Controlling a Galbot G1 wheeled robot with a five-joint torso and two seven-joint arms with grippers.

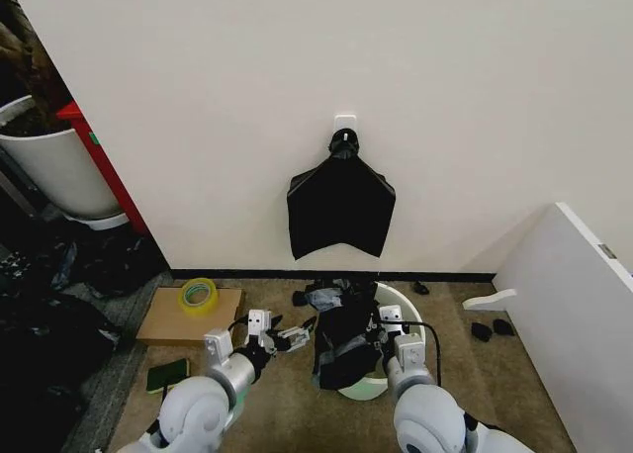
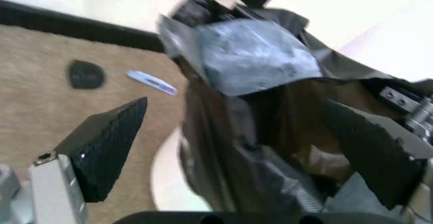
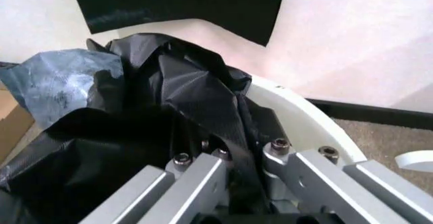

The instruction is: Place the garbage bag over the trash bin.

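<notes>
The trash bin (image 1: 407, 310) is a round white bucket standing on the carpet close to the wall. The garbage bag (image 1: 341, 342), black and crinkled, is bunched over the bin's left side and mouth. My right gripper (image 1: 390, 326) sits at the bin's rim; in the right wrist view a fold of the garbage bag (image 3: 196, 97) runs between its fingers, where my right gripper (image 3: 240, 158) is shut on it beside the trash bin (image 3: 304, 122). My left gripper (image 1: 293, 335) is just left of the bag. In the left wrist view my left gripper (image 2: 236, 102) is open, its fingers (image 2: 108, 143) wide apart around the garbage bag (image 2: 257, 57).
A flat black bag (image 1: 341, 211) hangs from a wall hook above the bin. A cardboard box (image 1: 183, 319) with a yellow tape roll (image 1: 197, 294) lies to the left. A white planter (image 1: 54, 166) stands far left, and a white panel (image 1: 574, 305) on the right.
</notes>
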